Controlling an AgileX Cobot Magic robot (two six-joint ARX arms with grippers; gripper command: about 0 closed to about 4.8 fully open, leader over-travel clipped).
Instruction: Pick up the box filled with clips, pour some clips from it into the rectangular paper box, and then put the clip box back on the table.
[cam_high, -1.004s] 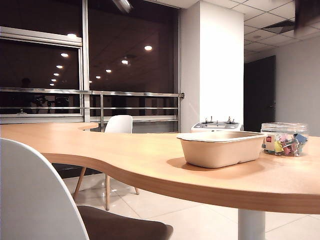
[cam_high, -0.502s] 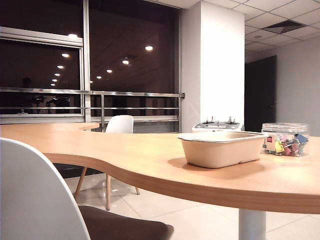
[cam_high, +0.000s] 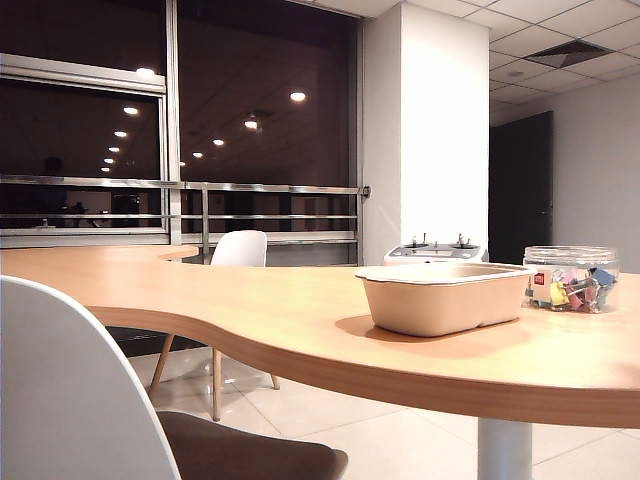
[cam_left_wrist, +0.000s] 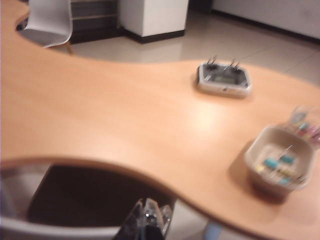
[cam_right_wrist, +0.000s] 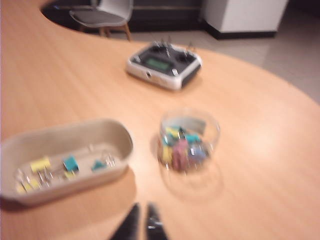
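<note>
Clip box (cam_right_wrist: 189, 141) upright on counter (cam_right_wrist: 260, 150), close ahead of the nearly shut, empty right hand (cam_right_wrist: 140, 223); the shut, empty left hand (cam_left_wrist: 148, 223) hangs well apart, paper box (cam_left_wrist: 280, 162) between.

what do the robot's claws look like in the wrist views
Only fingertips show. The left claw has dark tapered fingers with glossy, partly see-through tips. The right claw has two slim black fingers narrowing to points. No cables or markings are visible; both views are blurred.

left gripper (cam_left_wrist: 148, 214) raised, fingers pressed together, holding nothing; right gripper (cam_right_wrist: 140, 218) also up high, fingers nearly touching with a thin gap, empty; neither arm visible in exterior view
</note>
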